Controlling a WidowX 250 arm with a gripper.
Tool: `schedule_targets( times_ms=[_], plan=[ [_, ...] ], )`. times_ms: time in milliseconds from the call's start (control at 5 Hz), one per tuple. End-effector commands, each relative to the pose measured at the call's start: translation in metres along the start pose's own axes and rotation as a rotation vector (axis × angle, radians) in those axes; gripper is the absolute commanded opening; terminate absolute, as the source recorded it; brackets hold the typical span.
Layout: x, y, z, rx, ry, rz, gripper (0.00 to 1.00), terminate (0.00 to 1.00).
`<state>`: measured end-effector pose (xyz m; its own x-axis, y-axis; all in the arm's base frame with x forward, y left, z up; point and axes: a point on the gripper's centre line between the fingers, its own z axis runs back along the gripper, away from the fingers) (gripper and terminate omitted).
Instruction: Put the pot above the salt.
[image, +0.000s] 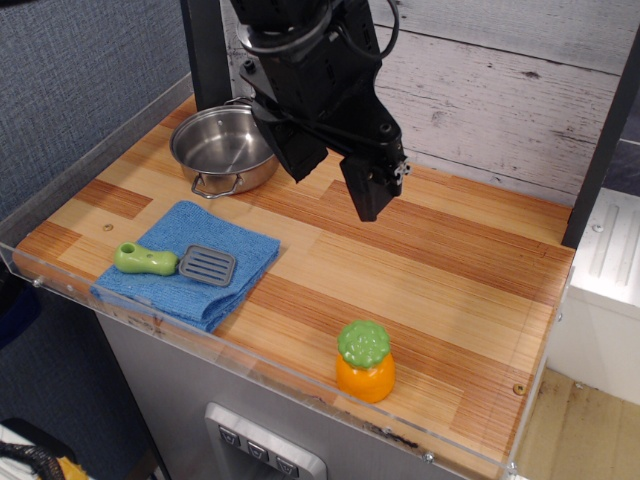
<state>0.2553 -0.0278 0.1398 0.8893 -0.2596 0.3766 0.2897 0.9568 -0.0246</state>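
Observation:
The pot (222, 148) is a shiny shallow steel pot with wire loop handles, standing at the back left of the wooden table. The salt (365, 362) is an orange shaker with a bumpy green cap, upright near the front edge, right of centre. My gripper (335, 195) hangs in the air to the right of the pot, far behind the salt. Its two black fingers stand apart with nothing between them. The arm hides part of the pot's far right rim.
A blue cloth (190, 265) lies at the front left with a green-handled grey spatula (175, 262) on it. A clear plastic rim (250, 355) runs along the table's front and right edges. A wood-plank wall stands behind.

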Motion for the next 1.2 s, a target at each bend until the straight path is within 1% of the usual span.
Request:
schedule_targets(
  times_ms=[0,200,400,600,800,1000],
  plan=[
    [0.0,0.0,0.0,0.0,0.0,0.0,1.0,0.0],
    [0.005,0.028,-0.006,-0.008,-0.02,0.105,1.0,0.0],
    [0.011,0.049,-0.015,-0.013,-0.022,0.167,1.0,0.0],
    [0.019,0.067,-0.03,-0.003,-0.018,0.205,1.0,0.0],
    [0.027,0.076,-0.047,0.024,0.008,0.212,1.0,0.0],
    [0.035,0.095,-0.06,0.066,0.019,0.226,1.0,0.0]
  ],
)
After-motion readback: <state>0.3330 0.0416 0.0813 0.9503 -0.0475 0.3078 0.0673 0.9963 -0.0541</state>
